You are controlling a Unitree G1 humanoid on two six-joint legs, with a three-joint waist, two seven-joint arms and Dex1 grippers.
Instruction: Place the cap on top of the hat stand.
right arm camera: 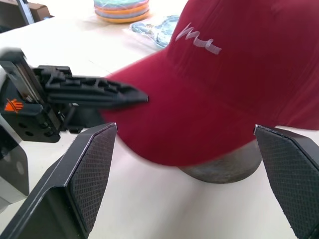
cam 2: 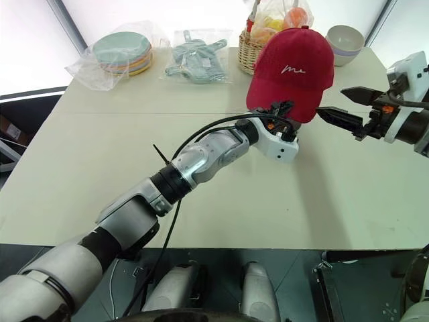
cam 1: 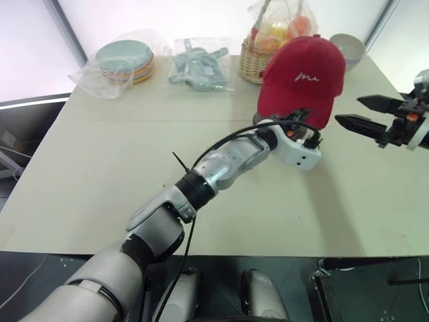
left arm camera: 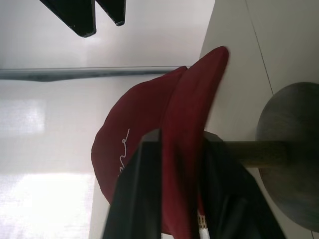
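Fingers of the left gripper (cam 1: 303, 125) are seen on either side of the brim of the cap (cam 1: 303, 79), one above and one below it; whether they are pressed onto the brim or parted from it cannot be told. The red cap is seated on the hat stand (left arm camera: 286, 154), whose round base is seen on the table (cam 1: 100, 168) beneath the brim. Just beside the cap, the right gripper (cam 1: 358, 114) is held with its jaws spread wide and nothing between them. Behind the cap a woven basket (cam 1: 253, 57), a bowl (cam 2: 345, 40) and bagged plates (cam 1: 126, 62) are placed.
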